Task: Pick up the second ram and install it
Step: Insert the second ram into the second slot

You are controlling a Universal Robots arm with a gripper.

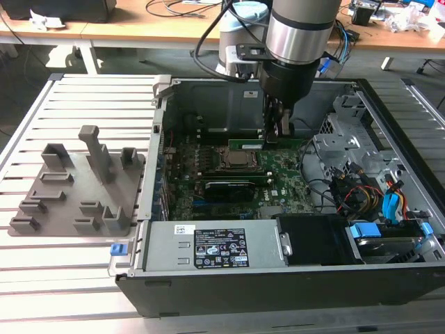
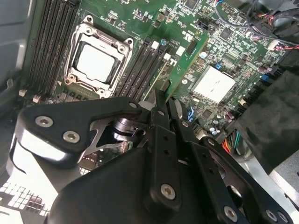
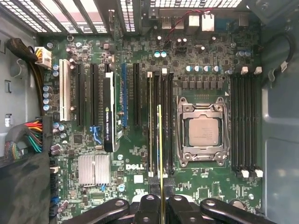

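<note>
The gripper (image 3: 161, 196) is closed on one end of the second ram (image 3: 159, 144), with a black finger (image 3: 148, 205) pressed against each flat face of the stick. In the first wrist view the ram appears edge-on as a thin yellow-green line running away from the fingertips, directly over the bank of black memory slots (image 3: 159, 126) beside the CPU socket (image 3: 202, 133). In the second wrist view the same ram (image 2: 184, 70) is held long edge down, rising from the gripper (image 2: 164, 103) across the motherboard (image 2: 224, 42), with its lower edge still above the slots next to the socket (image 2: 96, 60); it is not yet seated. A second bank of slots (image 3: 245, 126) lies on the far side of the socket, toward the case wall. A black expansion card (image 3: 108, 112) stands in a slot farther across the board, and a finned silver heatsink (image 3: 93, 169) sits near it. In the exterior view the arm (image 1: 302, 42) reaches down into the open computer case (image 1: 208, 278), with the gripper (image 1: 278, 129) holding the ram (image 1: 247, 145) above the slots on the near side of the socket (image 1: 236, 158). Outside the case, toward the exterior view's left, a grey holder tray (image 1: 76, 202) rests on the slatted table (image 1: 76, 104).
</note>
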